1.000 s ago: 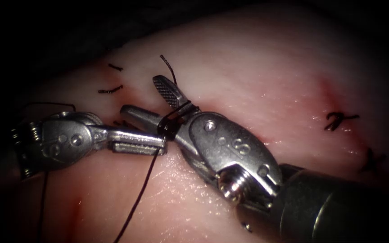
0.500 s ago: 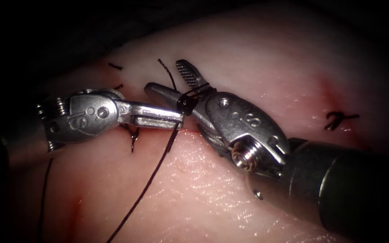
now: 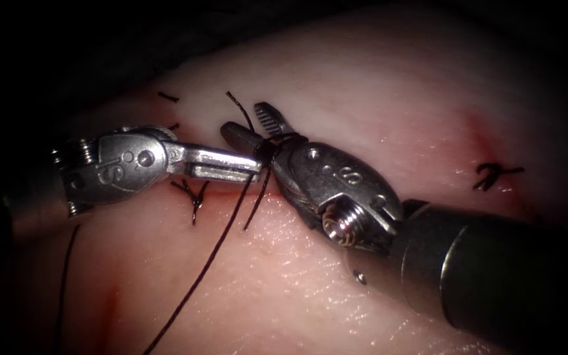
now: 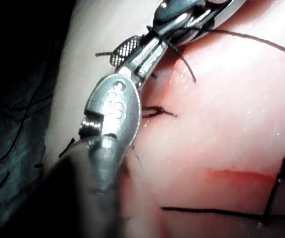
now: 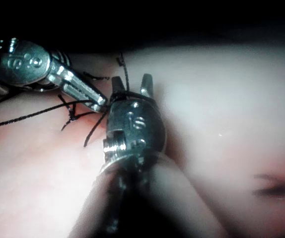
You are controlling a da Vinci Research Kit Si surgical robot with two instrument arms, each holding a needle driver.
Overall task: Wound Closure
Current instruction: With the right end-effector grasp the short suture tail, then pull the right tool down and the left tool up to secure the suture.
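Left end effector (image 3: 248, 169) grips thread (image 3: 200, 273); right end effector (image 3: 252, 125) gapes, thread-wrapped, beside the cut (image 3: 231, 192).

We see the right hand (image 4: 132, 53) with its two jaws apart and dark thread (image 4: 184, 59) wound around them. Its tips meet the left hand (image 4: 182, 20), which pinches that thread. A tied stitch (image 4: 155, 112) sits on the pink tissue (image 4: 222, 124) just beside it.

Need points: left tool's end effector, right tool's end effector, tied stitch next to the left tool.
left tool's end effector (image 3: 248, 166): endoscope view, tip of shut jaws on the thread.
right tool's end effector (image 3: 251, 125): endoscope view, between open jaw tips.
tied stitch (image 3: 193, 192): endoscope view, knot centre.
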